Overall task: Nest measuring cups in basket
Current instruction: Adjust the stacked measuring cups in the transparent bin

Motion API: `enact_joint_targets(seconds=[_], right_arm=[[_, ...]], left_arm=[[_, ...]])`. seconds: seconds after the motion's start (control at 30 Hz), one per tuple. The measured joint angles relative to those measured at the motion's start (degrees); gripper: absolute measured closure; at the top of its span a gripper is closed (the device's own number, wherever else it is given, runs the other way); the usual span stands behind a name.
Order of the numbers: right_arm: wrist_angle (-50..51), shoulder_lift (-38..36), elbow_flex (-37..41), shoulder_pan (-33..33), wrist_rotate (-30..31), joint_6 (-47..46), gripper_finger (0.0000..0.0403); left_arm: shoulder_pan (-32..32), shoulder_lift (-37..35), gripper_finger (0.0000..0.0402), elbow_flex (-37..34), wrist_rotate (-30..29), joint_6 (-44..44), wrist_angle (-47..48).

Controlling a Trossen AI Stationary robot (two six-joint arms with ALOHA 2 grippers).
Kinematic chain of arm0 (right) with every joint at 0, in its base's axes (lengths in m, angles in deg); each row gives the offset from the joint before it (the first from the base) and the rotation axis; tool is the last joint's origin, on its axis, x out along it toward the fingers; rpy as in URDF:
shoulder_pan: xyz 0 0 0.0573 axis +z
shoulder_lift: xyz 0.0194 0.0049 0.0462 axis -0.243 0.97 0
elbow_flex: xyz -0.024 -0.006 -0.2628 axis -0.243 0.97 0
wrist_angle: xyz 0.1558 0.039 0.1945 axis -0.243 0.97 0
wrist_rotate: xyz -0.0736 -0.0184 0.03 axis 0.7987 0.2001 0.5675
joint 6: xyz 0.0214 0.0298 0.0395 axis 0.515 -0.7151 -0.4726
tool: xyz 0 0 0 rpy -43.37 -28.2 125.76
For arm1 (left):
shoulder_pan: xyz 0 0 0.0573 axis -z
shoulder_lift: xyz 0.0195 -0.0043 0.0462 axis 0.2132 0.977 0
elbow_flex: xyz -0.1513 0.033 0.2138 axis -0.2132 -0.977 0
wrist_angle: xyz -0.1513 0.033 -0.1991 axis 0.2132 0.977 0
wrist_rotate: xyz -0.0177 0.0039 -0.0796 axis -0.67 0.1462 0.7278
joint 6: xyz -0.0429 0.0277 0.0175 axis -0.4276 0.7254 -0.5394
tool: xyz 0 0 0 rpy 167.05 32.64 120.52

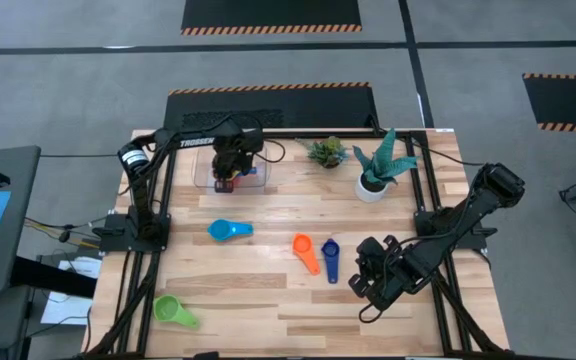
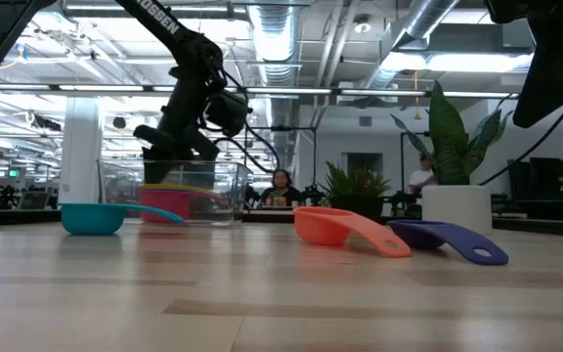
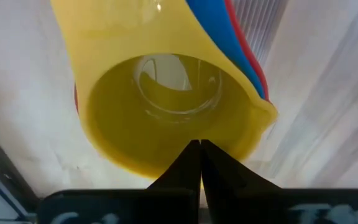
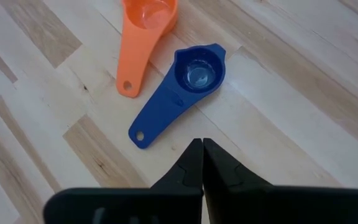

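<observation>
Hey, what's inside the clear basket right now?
In the basket, a yellow cup sits nested on top of a blue cup and a red cup. The left gripper, shut, hovers over them. Anything beneath the stack is covered.

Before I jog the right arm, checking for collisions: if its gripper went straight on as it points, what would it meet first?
Probably the dark blue measuring cup, directly ahead of the shut right gripper, though depth is unclear.
</observation>
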Motion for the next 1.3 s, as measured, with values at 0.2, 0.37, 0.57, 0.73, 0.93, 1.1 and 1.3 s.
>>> enact_joint_targets(seconds=[0.2,0.37,0.57,0.73,0.93,1.1,1.3], right_arm=[[0.0,0.0,0.0,0.0,0.0,0.0,0.0382],[0.0,0.0,0.0,0.0,0.0,0.0,0.0387],[0.0,0.0,0.0,-0.1,0.2,0.0,0.0383],[-0.1,0.0,0.0,-0.1,0.2,0.0,0.0383],[-0.2,0.0,0.0,-0.1,0.2,-0.1,0.0388],[-0.2,0.0,0.0,-0.1,0.2,-0.1,0.0383],[0.2,0.0,0.0,-0.1,0.2,0.0,0.0385]], left_arm=[[0.1,0.0,0.0401,0.3,-2.2,-0.5,0.1],[0.1,-0.7,0.0401,3.9,-4.8,0.2,0.3],[-0.5,-3.2,0.0402,6.0,-6.0,5.1,-5.8],[-2.5,-2.7,0.0402,6.0,-3.1,8.4,-7.9],[-3.7,-2.7,0.0401,6.0,-1.4,8.6,-10.2],[-3.7,-2.6,0.0401,5.5,-1.0,8.1,-11.4],[-3.9,-2.6,0.0401,5.5,-2.9,4.9,-12.8]])
